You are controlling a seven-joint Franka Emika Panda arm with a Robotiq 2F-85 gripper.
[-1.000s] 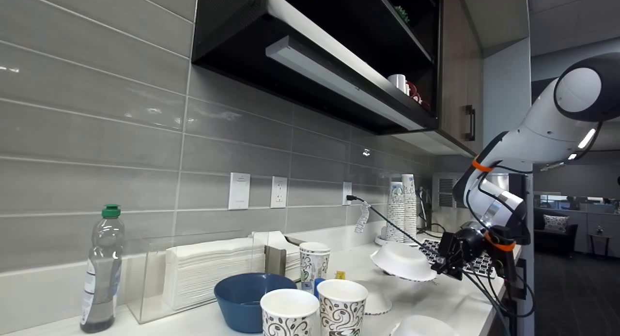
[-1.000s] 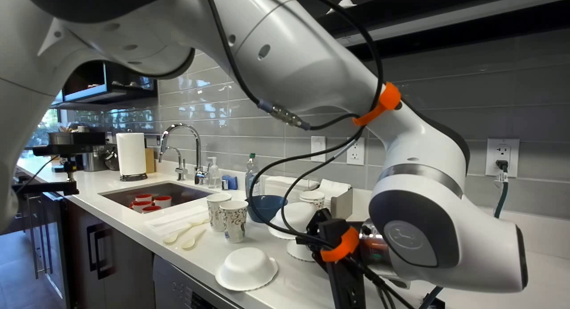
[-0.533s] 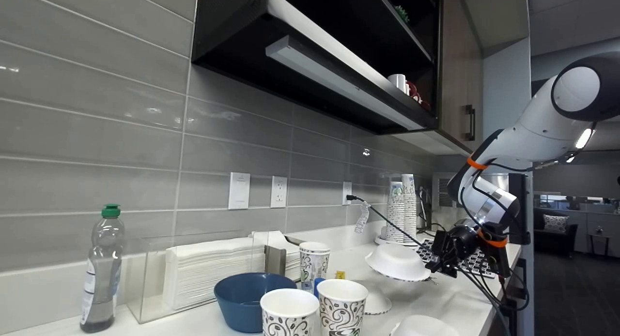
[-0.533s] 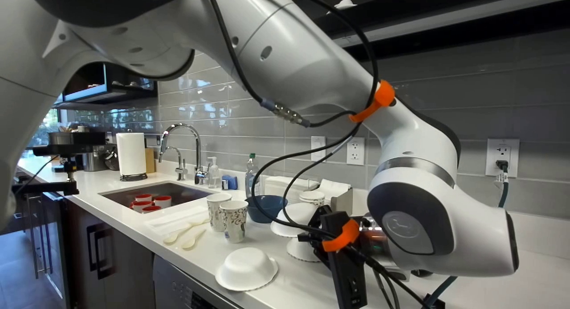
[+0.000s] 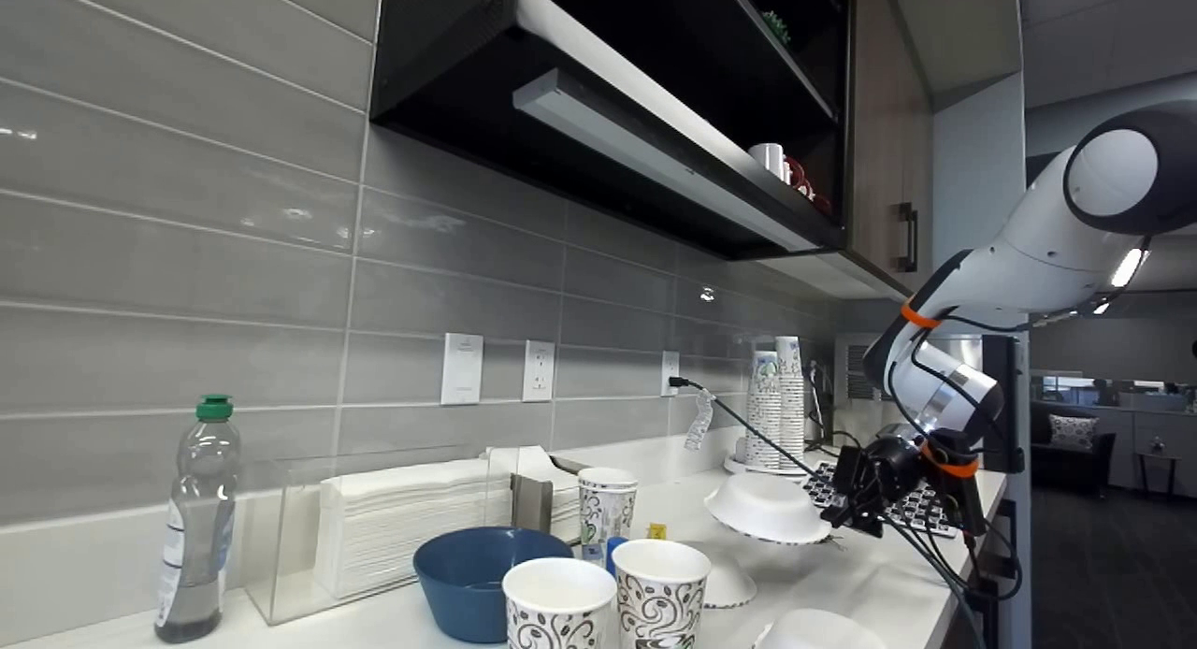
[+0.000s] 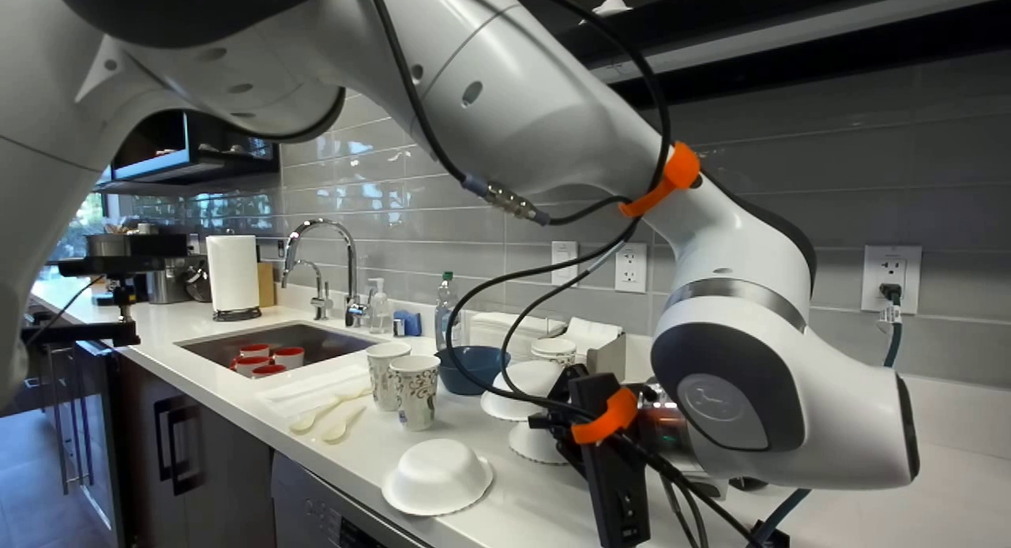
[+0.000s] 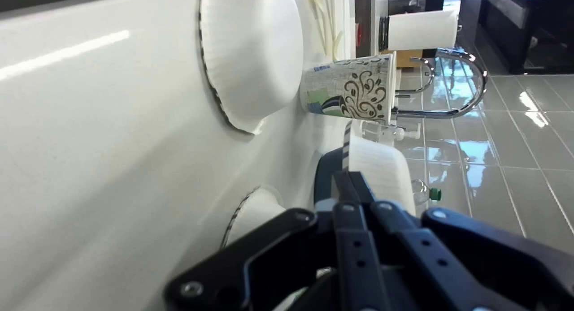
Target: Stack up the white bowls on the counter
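Note:
My gripper (image 7: pixel 354 185) is shut on the rim of an upside-down white bowl (image 7: pixel 379 163) in the wrist view. In both exterior views this bowl (image 5: pixel 767 506) (image 6: pixel 528 386) hangs above the counter (image 6: pixel 347 469). A second white bowl (image 5: pixel 728 585) (image 6: pixel 535 444) lies upside down on the counter, lower than the held one and partly hidden. It also shows in the wrist view (image 7: pixel 255 212), partly behind my gripper. A third white bowl (image 6: pixel 438 477) lies upside down near the counter's front edge and shows in the wrist view (image 7: pixel 255 51). The gripper's side shows in an exterior view (image 5: pixel 846 504).
Two patterned cups (image 6: pixel 415 394) and a blue bowl (image 5: pixel 482 579) stand beyond the bowls. A napkin holder (image 5: pixel 411 527), a soap bottle (image 5: pixel 198 527) and an upright cup (image 5: pixel 608 509) are by the wall. Pale spoons (image 6: pixel 332 422) lie near the sink (image 6: pixel 197 344). Stacked cups (image 5: pixel 776 406) stand farther back.
From one second to half a second ago, the arm shifted slightly with the held bowl, which moved a little left in an exterior view. Since then almost nothing has moved. The counter bowls stayed put.

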